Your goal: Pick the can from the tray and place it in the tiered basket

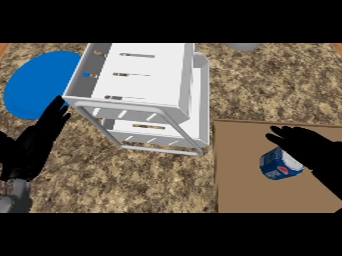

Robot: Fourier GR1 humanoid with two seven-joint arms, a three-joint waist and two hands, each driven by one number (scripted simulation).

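Brown tray (pixel 240 175) lies nearest us at the right, and the blue can (pixel 279 166) sits on it, seemingly tilted. Our right hand (pixel 318 155) hangs over the can with fingers spread and fairly straight, holding nothing. Our left hand (pixel 34 142) rests open at the left edge, fingers up. We judge the pick is under way, with no grasp yet made. Next we must curl round the can, lift it, and carry it left to the white tiered basket (pixel 78 82) beyond the tray.
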